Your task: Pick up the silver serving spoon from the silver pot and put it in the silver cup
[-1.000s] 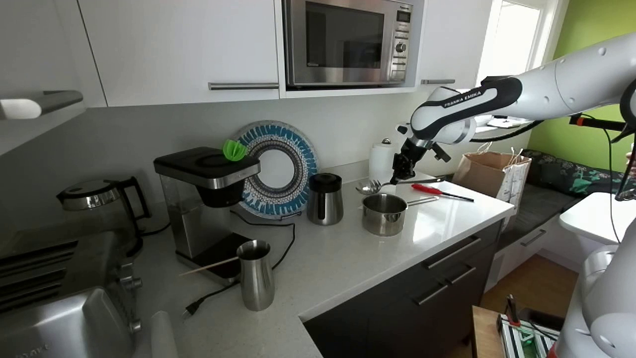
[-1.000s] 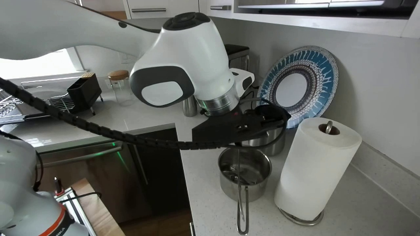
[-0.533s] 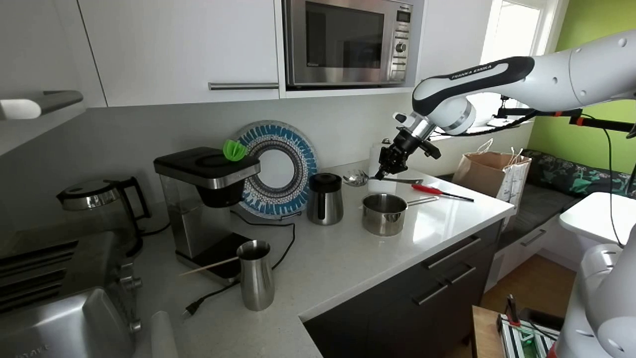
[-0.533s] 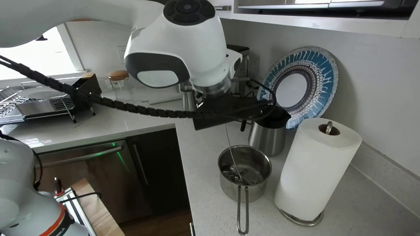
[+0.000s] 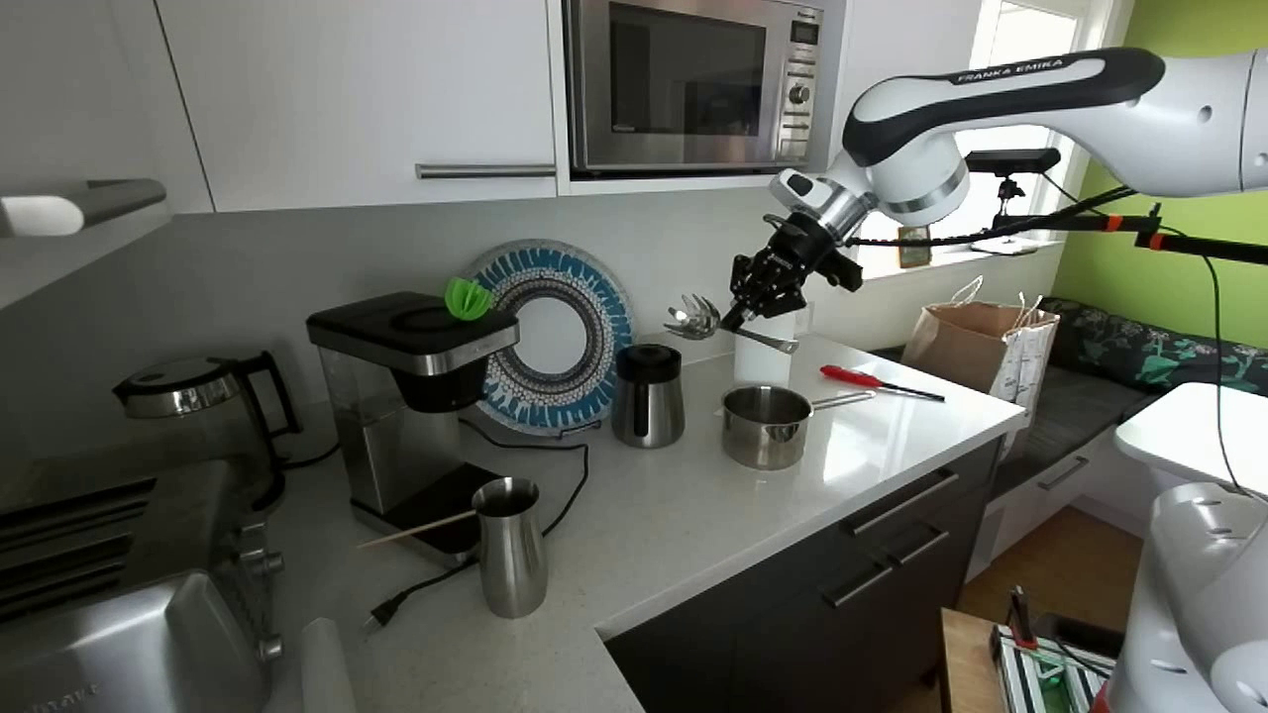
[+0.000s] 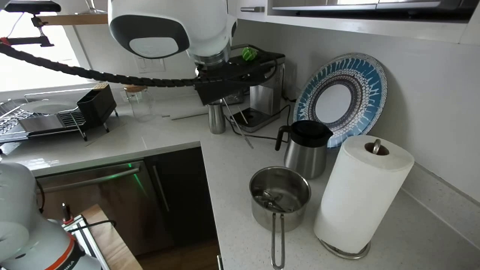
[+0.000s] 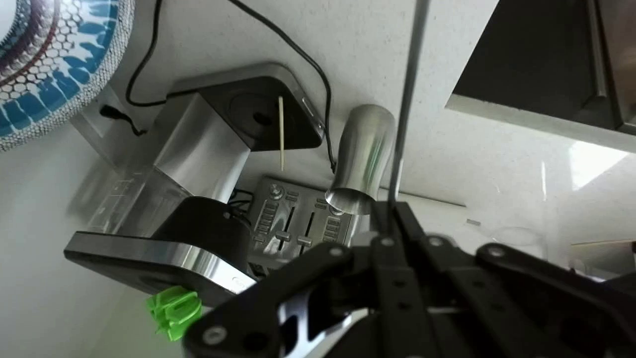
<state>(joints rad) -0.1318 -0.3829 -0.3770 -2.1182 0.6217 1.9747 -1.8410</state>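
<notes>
My gripper (image 5: 731,322) is shut on the handle of the silver serving spoon (image 5: 695,318), high above the counter. The spoon's head points left with tine-like edges; its handle slopes down to the right. The handle also shows in an exterior view (image 6: 238,124) and runs up from my fingertips (image 7: 392,211) in the wrist view (image 7: 410,89), where the head is hidden. The silver pot (image 5: 766,436) stands below, apart from the spoon; other utensils lie inside it (image 6: 300,215). The tall silver cup (image 5: 513,564) stands upright by the coffee machine, also in the wrist view (image 7: 365,149); no side handle shows.
A coffee machine (image 5: 401,396) and a thin wooden stick (image 7: 281,134) are near the cup. A toaster (image 5: 119,614), a black-lidded steel jug (image 5: 647,406), a paper towel roll (image 6: 362,195) and a red screwdriver (image 5: 852,376) are on the counter. A microwave (image 5: 693,89) is above.
My gripper has risen with the spoon and moved away from above the pot, toward the coffee machine and cup. The spoon has tilted, handle end lower. The pot and cup have not moved.
</notes>
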